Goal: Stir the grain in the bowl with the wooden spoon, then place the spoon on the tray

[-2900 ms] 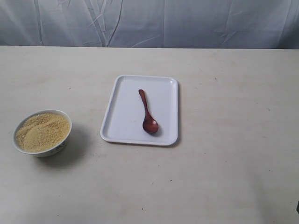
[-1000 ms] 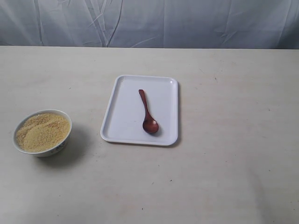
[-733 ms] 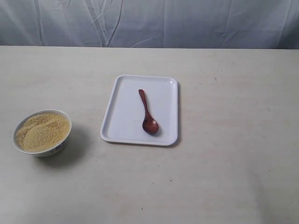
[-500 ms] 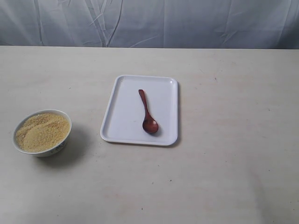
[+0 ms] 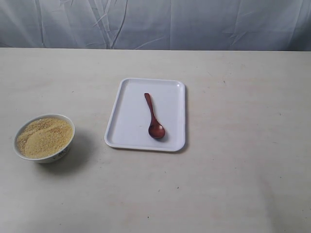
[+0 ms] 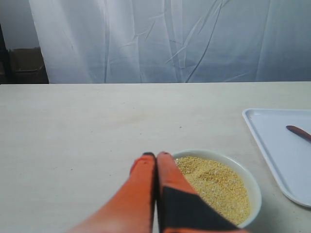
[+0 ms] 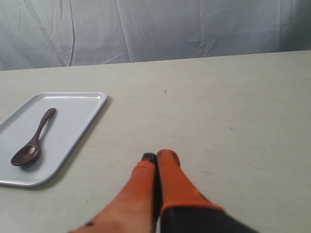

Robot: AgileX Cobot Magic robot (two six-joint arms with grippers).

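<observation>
Stretching across every view is a pale cream table (image 5: 233,184), matte, with a few small dark specks and faint scuffs. Behind its far edge hangs a creased whitish curtain (image 5: 194,24) that closes off the room. In the left wrist view a dark gap shows beside the cloth, with a brownish box (image 6: 26,65) in it.

The tray (image 5: 129,131) lies near the middle of the table, its long side running away from the camera. The spoon (image 5: 151,114) rests flat inside it, toward the tray's right half, with the handle pointing to the far end and the scoop toward the near end. The bowl (image 5: 51,158) stands on the table well to the left of the tray and apart from it. The grain (image 5: 43,137) fills it almost to the rim in an uneven heap.

Neither arm appears in the exterior view. The left gripper (image 6: 155,155) has its orange fingers pressed together with nothing between them, and its tips are high above the table, well short of the bowl. The right gripper (image 7: 156,155) is likewise closed up and empty, over bare table, with the tray and spoon off to one side and well apart from it.
</observation>
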